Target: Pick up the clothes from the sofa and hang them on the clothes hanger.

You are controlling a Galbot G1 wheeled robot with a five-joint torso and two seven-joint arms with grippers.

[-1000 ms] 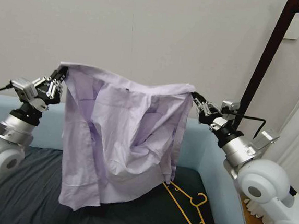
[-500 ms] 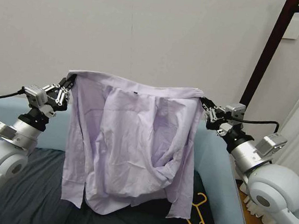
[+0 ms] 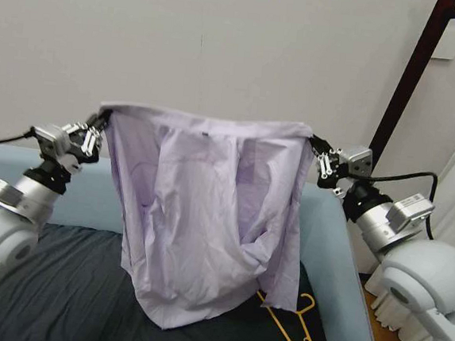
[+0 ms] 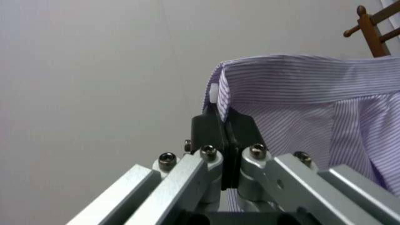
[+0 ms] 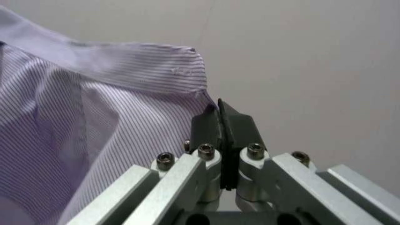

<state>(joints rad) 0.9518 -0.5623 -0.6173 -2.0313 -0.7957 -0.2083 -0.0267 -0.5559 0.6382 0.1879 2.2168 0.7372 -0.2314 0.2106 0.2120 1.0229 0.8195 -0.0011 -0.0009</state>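
Left tool point(image 3: 100, 123) and right tool point(image 3: 316, 144) clench the top corners of the lilac striped shirt point(image 3: 207, 217), spread taut. I'd hold both level so its hem clears the sofa point(image 3: 42, 282).

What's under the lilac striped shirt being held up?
Held at its top corners by the left gripper and right gripper, the lilac striped shirt hangs over a dark sofa cushion. A yellow wire hanger shows below its hem; the rest is covered.
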